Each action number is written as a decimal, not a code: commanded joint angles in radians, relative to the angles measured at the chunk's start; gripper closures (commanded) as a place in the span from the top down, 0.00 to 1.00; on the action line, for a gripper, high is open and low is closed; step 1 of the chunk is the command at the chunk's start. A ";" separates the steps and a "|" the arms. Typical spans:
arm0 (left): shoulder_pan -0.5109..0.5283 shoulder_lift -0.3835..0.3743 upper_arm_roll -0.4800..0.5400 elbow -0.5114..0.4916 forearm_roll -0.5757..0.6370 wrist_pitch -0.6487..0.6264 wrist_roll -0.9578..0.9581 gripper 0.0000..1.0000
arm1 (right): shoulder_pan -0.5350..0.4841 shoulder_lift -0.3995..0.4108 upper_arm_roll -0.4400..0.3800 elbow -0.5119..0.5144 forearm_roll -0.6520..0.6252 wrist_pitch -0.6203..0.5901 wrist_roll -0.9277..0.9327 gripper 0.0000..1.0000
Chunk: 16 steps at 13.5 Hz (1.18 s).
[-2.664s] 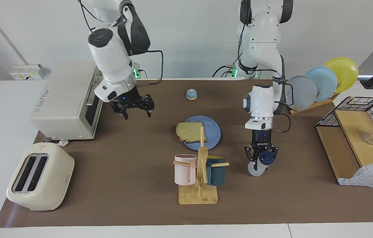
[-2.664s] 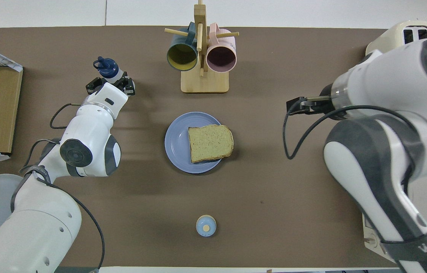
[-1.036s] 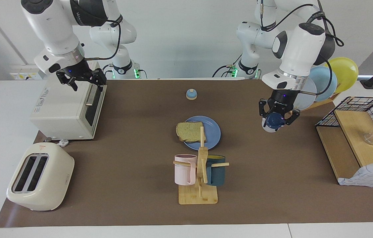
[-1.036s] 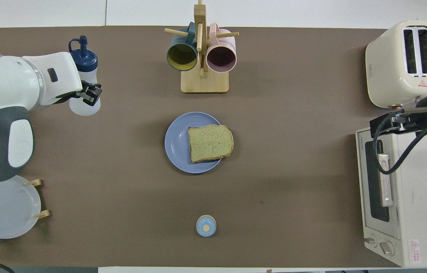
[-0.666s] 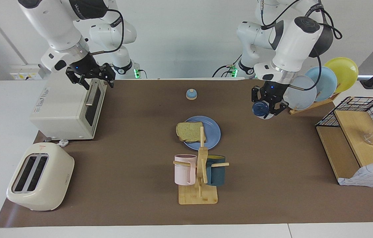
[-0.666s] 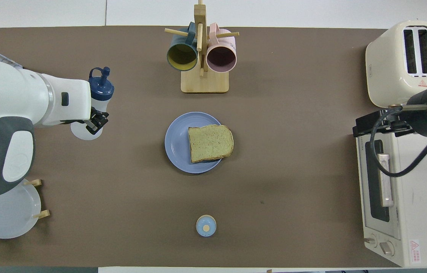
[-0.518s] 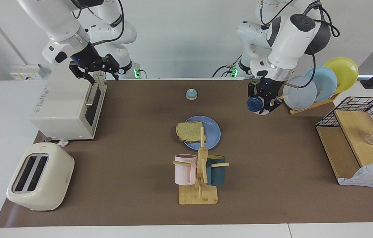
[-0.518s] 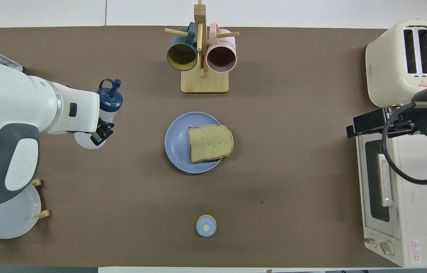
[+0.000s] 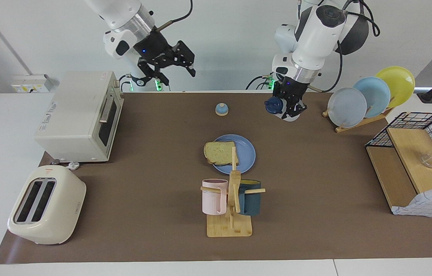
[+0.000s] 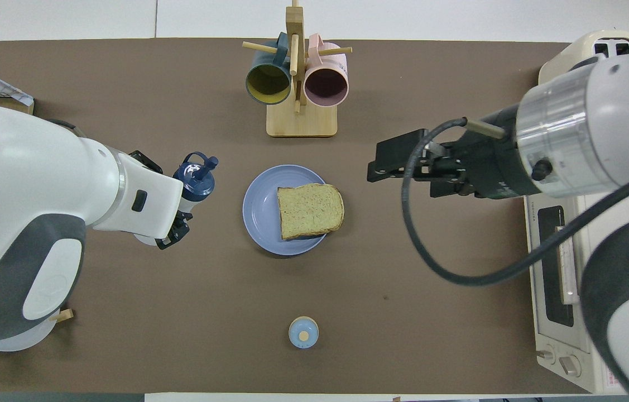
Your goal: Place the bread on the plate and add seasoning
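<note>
A mug rack hides part of the bread on the plate. The left gripper clamps the seasoning, raised beside the plate. The right gripper, open, hangs high near the oven.

Brown-matted table carried the plate, a bell, a mug tree, a toaster, a toaster oven, a plate rack and a wooden shelf.
</note>
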 commanded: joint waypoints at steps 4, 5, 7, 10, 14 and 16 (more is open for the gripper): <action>-0.028 -0.042 -0.007 -0.022 -0.014 -0.030 0.167 0.00 | 0.113 0.073 -0.001 -0.029 0.007 0.142 0.030 1.00; -0.028 -0.044 -0.009 -0.023 -0.014 -0.029 0.183 0.00 | 0.133 0.084 -0.001 -0.034 0.007 0.169 0.030 1.00; -0.031 -0.047 -0.012 -0.033 -0.014 -0.029 0.215 0.00 | 0.164 0.096 -0.001 -0.026 0.000 0.188 0.030 1.00; -0.037 -0.058 -0.012 -0.046 -0.014 -0.035 0.249 0.00 | 0.215 0.121 -0.001 0.021 -0.023 0.203 0.117 0.92; -0.037 -0.068 -0.012 -0.054 -0.014 -0.052 0.293 0.00 | 0.284 0.122 -0.001 0.022 -0.022 0.254 0.168 0.78; -0.037 -0.068 -0.012 -0.054 -0.023 -0.053 0.292 0.00 | 0.285 0.122 0.000 0.015 -0.022 0.286 0.205 0.70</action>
